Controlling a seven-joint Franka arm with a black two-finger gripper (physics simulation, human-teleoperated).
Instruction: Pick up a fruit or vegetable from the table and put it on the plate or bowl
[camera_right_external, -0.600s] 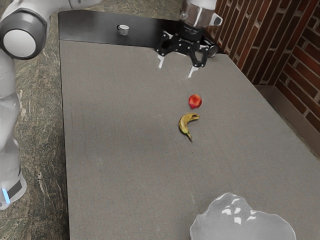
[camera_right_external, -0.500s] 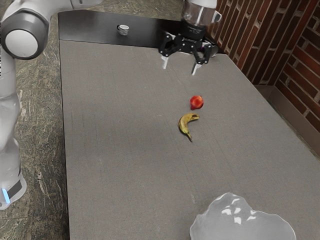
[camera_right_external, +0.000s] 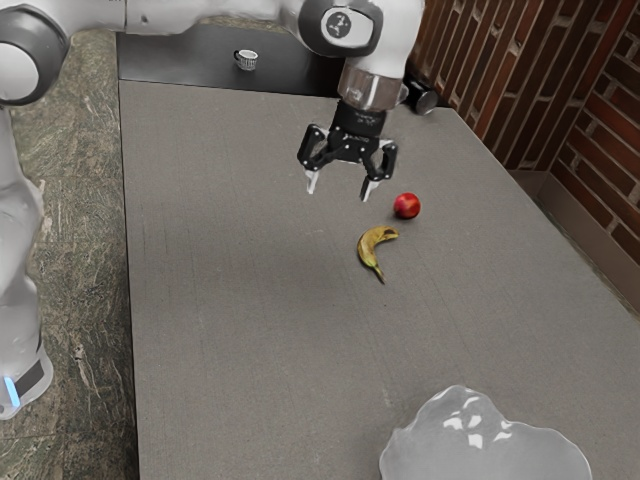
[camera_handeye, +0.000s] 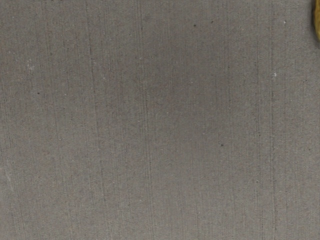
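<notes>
**Jaws wide and empty, just left of the red fruit**

Long grey surface stretching from near to far, closed off at the far end by a black strip. In the wrist view, the same grey weave seen from close above.

White arm reaching in from the upper left, with its base cut off at the exterior view's left edge. Red-brick wall along the exterior view's right.

Pale, translucent bowl with a wavy rim at the near edge, toward the exterior view's right. Lower part lost below the frame. Well apart from both fruits.

Jaws pointing down over the middle of the surface, spread wide and gripping nothing. Pale fingertips lowest; height above the surface hard to judge.

Yellow-brown banana lying flat, nearer than the jaws. Small red fruit just to the exterior view's right of the jaws and just beyond the banana, touching neither. Apple or peach, impossible to say.

Tiny white cup on the black strip, far left. Dark round object at the far right, half hidden behind the arm, not identifiable.

Yellow sliver cut off at the wrist view's edge, too little to name with certainty.
</notes>
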